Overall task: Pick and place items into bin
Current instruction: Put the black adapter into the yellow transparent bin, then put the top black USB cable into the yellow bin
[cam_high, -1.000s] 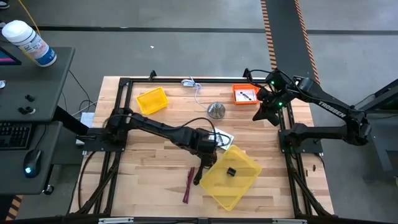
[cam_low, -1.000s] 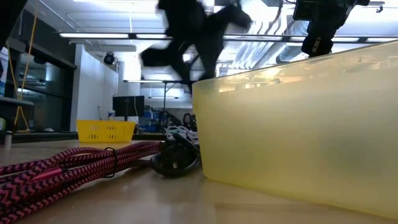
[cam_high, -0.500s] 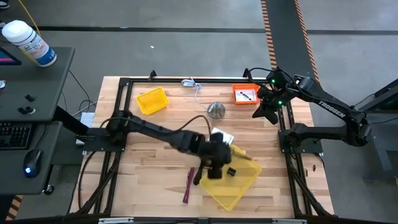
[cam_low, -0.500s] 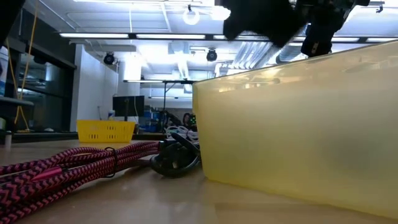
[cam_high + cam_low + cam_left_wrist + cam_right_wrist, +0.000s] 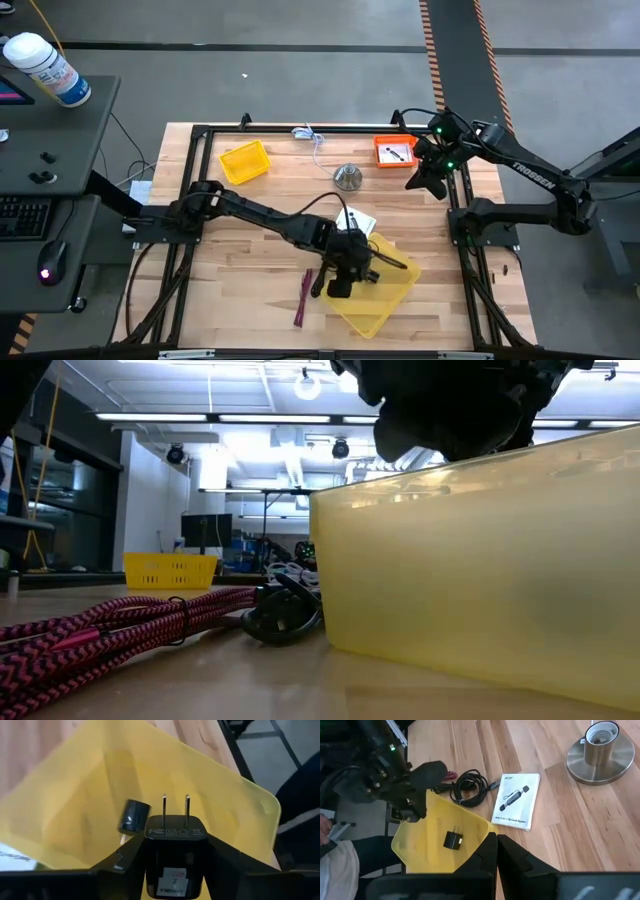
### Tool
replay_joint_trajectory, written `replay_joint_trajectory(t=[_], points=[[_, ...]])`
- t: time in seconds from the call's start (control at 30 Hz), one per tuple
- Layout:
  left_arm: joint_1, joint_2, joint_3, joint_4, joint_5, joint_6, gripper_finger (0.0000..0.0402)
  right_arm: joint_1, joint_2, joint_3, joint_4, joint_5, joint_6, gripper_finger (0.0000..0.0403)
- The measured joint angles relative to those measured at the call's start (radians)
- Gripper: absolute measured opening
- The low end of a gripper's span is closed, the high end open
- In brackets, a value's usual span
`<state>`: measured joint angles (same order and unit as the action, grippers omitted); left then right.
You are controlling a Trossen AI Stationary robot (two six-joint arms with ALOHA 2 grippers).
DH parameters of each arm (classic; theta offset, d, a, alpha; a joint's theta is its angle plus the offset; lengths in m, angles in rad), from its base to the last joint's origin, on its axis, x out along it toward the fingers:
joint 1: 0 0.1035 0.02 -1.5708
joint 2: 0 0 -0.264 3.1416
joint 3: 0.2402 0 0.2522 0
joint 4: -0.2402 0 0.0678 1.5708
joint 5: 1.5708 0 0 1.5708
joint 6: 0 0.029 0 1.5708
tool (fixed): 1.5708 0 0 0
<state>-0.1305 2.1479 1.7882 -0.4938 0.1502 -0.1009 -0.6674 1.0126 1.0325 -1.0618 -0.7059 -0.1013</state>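
place: robotics lab | cues: framed wooden table (image 5: 250,250), ceiling striplights (image 5: 200,417), monitor (image 5: 205,530)

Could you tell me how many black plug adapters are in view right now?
2: one black plug adapter in the left gripper above the yellow bin, another adapter lying inside it.

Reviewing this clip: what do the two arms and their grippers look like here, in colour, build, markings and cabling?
Both arms are dark, jointed tube links. The right arm carries white TROSSEN lettering and green indicator lights near the wrist. The left arm has a thin black cable looping above its forearm. Each gripper, left and right, has matte black, angular, wedge-shaped jaws.
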Motion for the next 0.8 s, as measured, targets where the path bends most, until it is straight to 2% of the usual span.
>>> replay_joint_trajectory(t=[0.13,0.43,0.53,0.63,0.7,0.8], points=[[-0.001,0.000,0.000,-0.001,0.040,-0.009,0.0174,0.000,0.000,0.000,0.014,0.000,0.015,0.0000],[0.000,0.000,0.000,-0.015,0.025,-0.060,0.0231,0.000,0.000,0.000,0.007,-0.005,0.034,0.0000],[0.003,0.000,0.000,-0.115,-0.083,-0.175,0.0230,0.000,0.000,0.000,0.005,-0.006,0.034,0.0000],[0.022,0.000,0.000,-0.281,-0.203,-0.362,0.0216,0.000,0.000,0.000,0.005,-0.006,0.038,0.0000],[0.045,0.000,0.000,-0.395,-0.219,-0.516,0.0205,0.000,0.000,0.000,0.005,-0.005,0.036,0.0000],[0.082,0.000,0.000,-0.502,-0.185,-0.721,0.0191,0.000,0.000,0.000,0.006,-0.005,0.033,0.0000]])
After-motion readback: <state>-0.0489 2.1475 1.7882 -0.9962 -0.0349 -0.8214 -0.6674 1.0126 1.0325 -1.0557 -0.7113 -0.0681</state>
